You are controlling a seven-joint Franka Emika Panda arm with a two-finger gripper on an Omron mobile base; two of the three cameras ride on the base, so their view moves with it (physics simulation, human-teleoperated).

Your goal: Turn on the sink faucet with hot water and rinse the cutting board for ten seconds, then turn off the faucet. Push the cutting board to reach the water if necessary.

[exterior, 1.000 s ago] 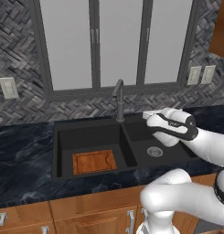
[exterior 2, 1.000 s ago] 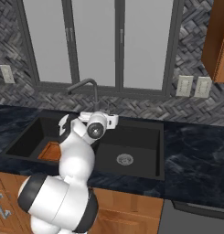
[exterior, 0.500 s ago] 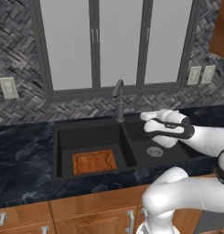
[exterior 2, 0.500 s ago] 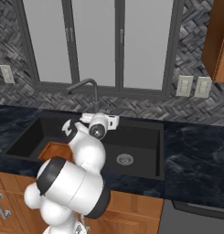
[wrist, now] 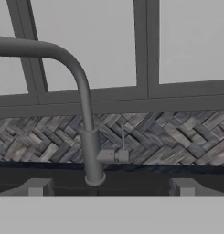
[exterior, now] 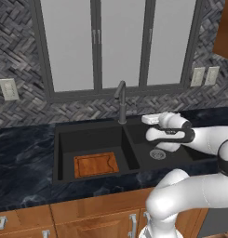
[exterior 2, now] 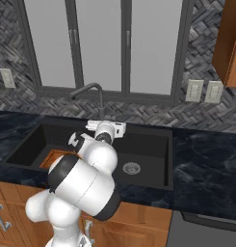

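Hand view: wide-open gripper [wrist: 109,186] faces the faucet [wrist: 88,137] lever, no water running; board [exterior: 95,164] lies dry in the left basin of the sink [exterior: 62,153], rinsing not begun.

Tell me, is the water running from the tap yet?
Off. No stream falls from the sink faucet, and the cutting board lies flat in the left basin of the sink.

no readable text, labels, brands or numbers anywhere
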